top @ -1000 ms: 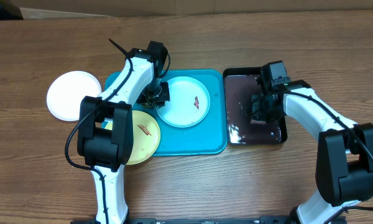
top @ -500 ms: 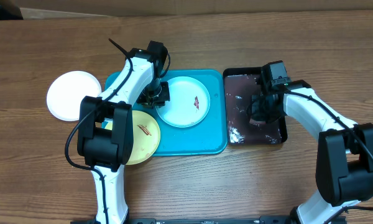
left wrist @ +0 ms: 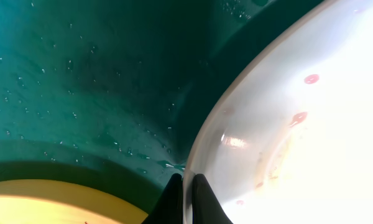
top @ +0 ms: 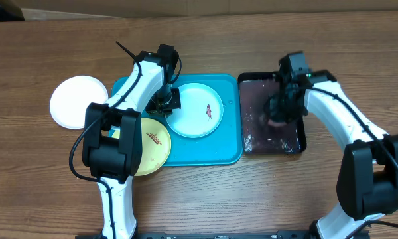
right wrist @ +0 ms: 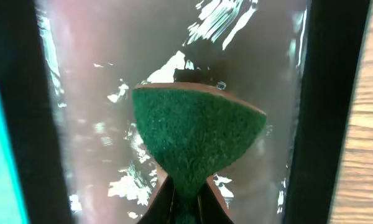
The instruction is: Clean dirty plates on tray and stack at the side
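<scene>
Bench [top: 199, 40]: brown wood grain, seen from overhead.

Tray [top: 215, 149]: turquoise, rectangular, raised rim, at mid-bench. Its floor is wet with droplets in the left wrist view.

Light blue plate [top: 196, 109]: lies flat inside the tray, in the half toward the far edge. There is a reddish-brown smear [top: 210, 108] right of its centre, and small pink spots on the inner slope.

Yellow-green plate [top: 154, 147]: sits at the tray's near left corner, overlapping the rim and jutting toward the near edge. It is partly covered by the left arm and has a brown smear [top: 152, 138] on top.

White plate [top: 75, 101]: lies on the bare bench toward the left edge, just beside the tray and off it.

Black tray [top: 255, 96]: glossy, holding liquid, just beside the turquoise tray on its right.

Left gripper [top: 167, 99]: low over the tray, at the left rim of the light blue plate. Its fingertips [left wrist: 202, 194] are pinched together on that rim, one outside and one inside.

Right gripper [top: 278, 113]: over the middle of the black tray. Its fingers are clamped tight on a sponge [right wrist: 196, 130], whose green scouring face is turned to the wrist camera with a brownish layer behind. Whether the sponge touches the liquid cannot be told.
</scene>
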`<action>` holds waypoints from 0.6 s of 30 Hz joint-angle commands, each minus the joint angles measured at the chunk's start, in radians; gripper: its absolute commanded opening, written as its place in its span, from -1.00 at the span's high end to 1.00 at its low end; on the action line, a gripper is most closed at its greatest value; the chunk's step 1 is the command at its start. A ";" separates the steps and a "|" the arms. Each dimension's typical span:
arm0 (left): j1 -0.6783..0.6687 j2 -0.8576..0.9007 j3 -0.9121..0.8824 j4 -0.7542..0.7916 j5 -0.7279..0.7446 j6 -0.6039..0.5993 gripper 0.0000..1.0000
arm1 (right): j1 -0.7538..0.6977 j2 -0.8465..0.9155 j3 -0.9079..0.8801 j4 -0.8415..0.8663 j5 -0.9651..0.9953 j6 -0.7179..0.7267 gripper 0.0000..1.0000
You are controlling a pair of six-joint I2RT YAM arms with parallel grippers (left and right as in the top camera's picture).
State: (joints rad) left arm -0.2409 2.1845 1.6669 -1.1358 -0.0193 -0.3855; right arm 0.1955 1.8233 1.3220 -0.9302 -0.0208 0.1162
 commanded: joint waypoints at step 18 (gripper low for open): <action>-0.013 -0.051 -0.009 0.041 0.019 0.026 0.92 | 0.028 -0.058 0.065 -0.126 -0.033 0.008 0.93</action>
State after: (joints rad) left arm -0.2428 2.1666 1.6627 -1.0920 -0.0116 -0.3634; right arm 0.2195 1.7885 1.3621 -1.0504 -0.0360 0.1192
